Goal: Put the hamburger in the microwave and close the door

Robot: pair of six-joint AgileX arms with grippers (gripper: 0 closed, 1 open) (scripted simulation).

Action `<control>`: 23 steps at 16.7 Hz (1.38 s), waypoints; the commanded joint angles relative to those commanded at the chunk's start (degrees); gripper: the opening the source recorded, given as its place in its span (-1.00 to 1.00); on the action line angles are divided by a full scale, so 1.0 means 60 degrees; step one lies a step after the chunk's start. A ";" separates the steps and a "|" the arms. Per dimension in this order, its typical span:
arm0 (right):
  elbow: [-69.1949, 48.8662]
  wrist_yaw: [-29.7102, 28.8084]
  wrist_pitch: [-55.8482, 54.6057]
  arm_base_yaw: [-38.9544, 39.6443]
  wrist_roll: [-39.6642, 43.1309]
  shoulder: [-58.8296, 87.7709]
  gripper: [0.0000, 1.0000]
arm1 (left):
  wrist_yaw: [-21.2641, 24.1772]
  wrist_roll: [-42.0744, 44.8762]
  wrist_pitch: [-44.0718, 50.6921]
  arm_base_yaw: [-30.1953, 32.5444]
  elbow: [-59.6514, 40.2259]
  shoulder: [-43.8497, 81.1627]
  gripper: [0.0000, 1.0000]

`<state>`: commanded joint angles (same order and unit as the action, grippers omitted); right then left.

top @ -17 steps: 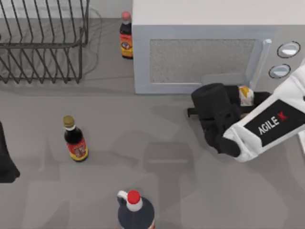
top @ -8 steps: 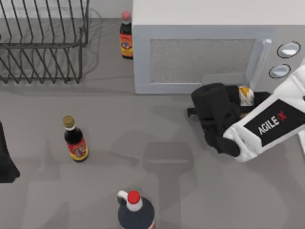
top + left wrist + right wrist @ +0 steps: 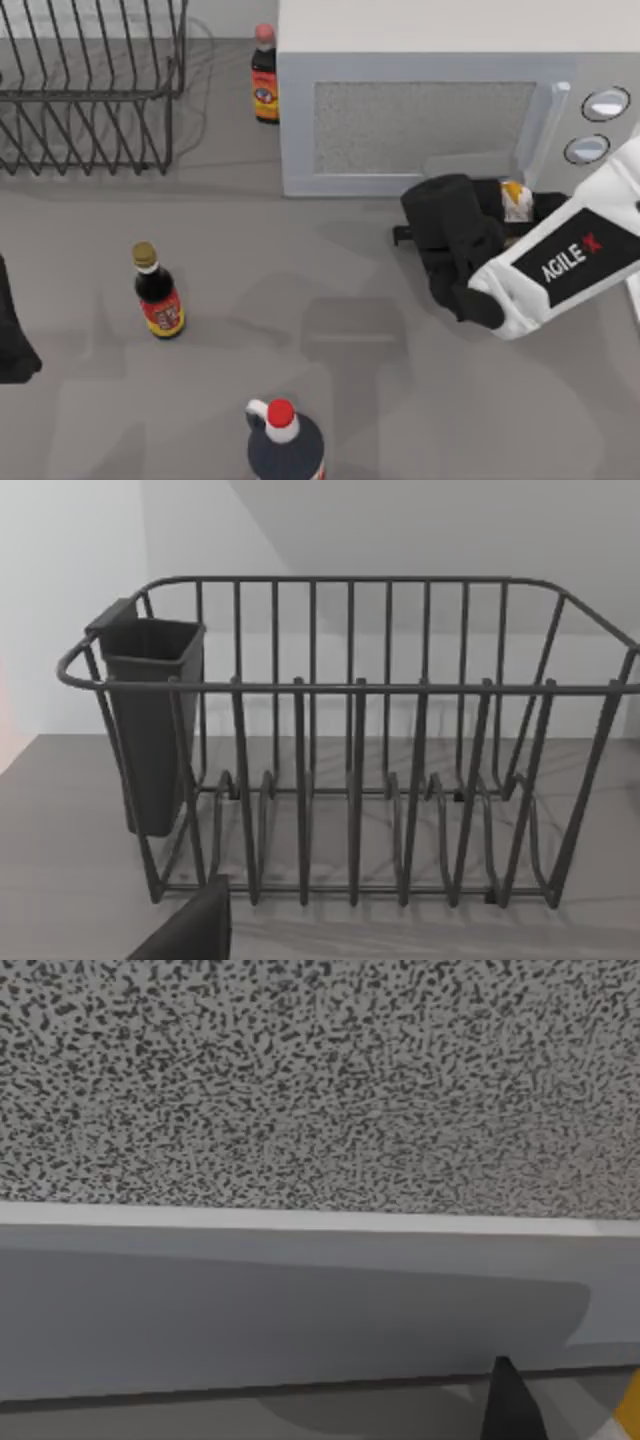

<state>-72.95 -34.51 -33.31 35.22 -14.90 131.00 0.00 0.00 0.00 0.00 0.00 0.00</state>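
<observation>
At the near edge of the top view a dark red-capped bottle is standing, cut off by the frame, and a little farther in on the left a small sauce bottle with a tan cap is standing alone on the grey table. The left arm is sitting parked at the table's left edge, only a dark sliver of it in sight, and whether its fingers are spread or closed cannot be told; its wrist camera is looking at the wire dish rack at the far left. On the right side, the right gripper is reaching in low toward the microwave, and a yellow-and-white labelled thing is sitting by its tip, just in front of the door and beside the white bar handle. No hamburger shows between the fingers, though the black wrist is covering most of them. The relation that matters: the door is lying shut across the oven cavity, its handle running vertically just beyond the gripper, and the right arm is by far the nearer one. The right wrist view is pressing close to the speckled window, with a yellow corner of something else at the frame's margin. Farthest back, another sauce bottle is standing beside the microwave's left wall.
</observation>
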 joint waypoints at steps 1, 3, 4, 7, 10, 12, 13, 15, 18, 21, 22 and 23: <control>0.0000 0.0000 0.0000 0.0000 0.0000 0.0000 1.00 | 0.0000 0.0000 0.0000 0.0000 0.0000 0.0000 1.00; 0.0000 0.0000 0.0000 0.0000 0.0000 0.0000 1.00 | 0.0000 0.0000 0.0000 0.0000 0.0000 0.0000 0.70; 0.0000 0.0000 0.0000 0.0000 0.0000 0.0000 1.00 | 0.0000 0.0000 0.0000 0.0000 0.0000 0.0000 0.55; 0.0000 0.0000 0.0000 0.0000 0.0000 0.0000 1.00 | 0.0000 0.0000 0.0000 0.0000 0.0000 0.0000 0.10; 0.0000 0.0000 0.0000 0.0000 0.0000 0.0000 1.00 | 0.0000 0.0000 0.0000 0.0000 0.0000 0.0000 -0.36; 0.0000 0.0000 0.0000 0.0000 0.0000 0.0000 1.00 | 0.0000 0.0000 0.0000 0.0000 0.0000 0.0000 -0.66; 0.0000 0.0000 0.0000 0.0000 0.0000 0.0000 1.00 | 0.0000 0.0000 0.0000 0.0000 0.0000 0.0000 -0.81; 0.0000 0.0000 0.0000 0.0000 0.0000 0.0000 1.00 | 0.0000 0.0000 0.0000 0.0000 0.0000 0.0000 -1.00; 0.0000 0.0000 0.0000 0.0000 0.0000 0.0000 1.00 | 0.0000 0.0000 0.0000 0.0000 0.0000 0.0000 -1.00; 0.0000 0.0000 0.0000 0.0000 0.0000 0.0000 1.00 | 0.0000 0.0000 0.0000 0.0000 0.0000 0.0000 -1.00; 0.0000 0.0000 0.0000 0.0000 0.0000 0.0000 1.00 | 0.0000 0.0000 0.0000 0.0000 0.0000 0.0000 -1.00; 0.0000 0.0000 0.0000 0.0000 0.0000 0.0000 1.00 | 0.0000 0.0000 0.0000 0.0000 0.0000 0.0000 -1.00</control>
<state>-72.95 -34.51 -33.31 35.22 -14.90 131.00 0.00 0.00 0.00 0.00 0.00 0.00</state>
